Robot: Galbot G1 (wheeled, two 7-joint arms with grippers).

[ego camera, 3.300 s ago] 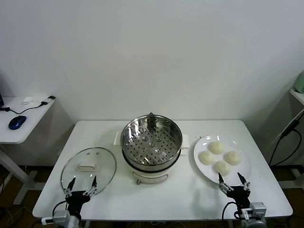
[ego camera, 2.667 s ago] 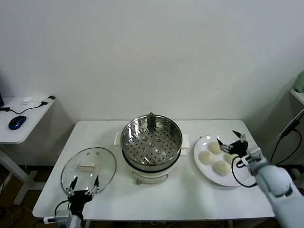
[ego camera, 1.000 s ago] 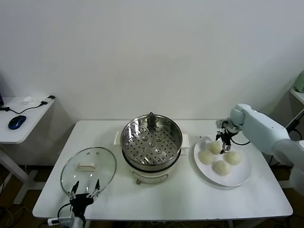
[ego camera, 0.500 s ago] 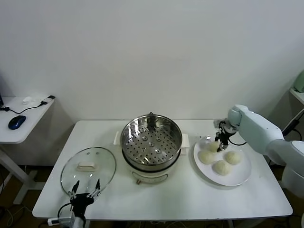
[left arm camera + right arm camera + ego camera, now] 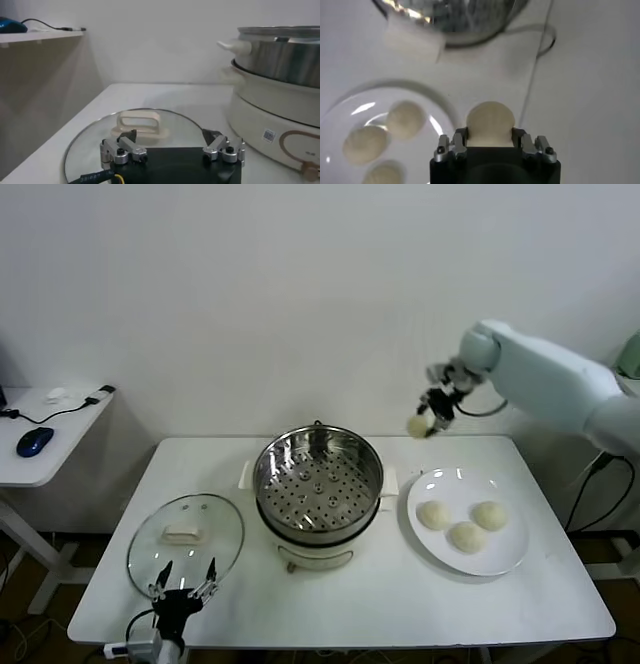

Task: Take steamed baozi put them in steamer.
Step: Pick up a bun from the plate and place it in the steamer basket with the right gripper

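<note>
My right gripper is shut on one cream-white baozi and holds it high in the air, between the steamer and the white plate. The held baozi fills the space between the fingers in the right wrist view. Three baozi lie on the plate, and they also show in the right wrist view. The steamer's perforated tray holds nothing. My left gripper is open and parked low at the table's front left, by the glass lid.
The glass lid lies flat just ahead of the left gripper, with the steamer's cream base beside it. A side desk with a blue mouse stands off to the left. The white wall is close behind the table.
My right gripper closed on the back baozi on the plate, lifted it clear and carried it up and towards the steamer. Three baozi stay on the plate. The left arm stayed parked.
</note>
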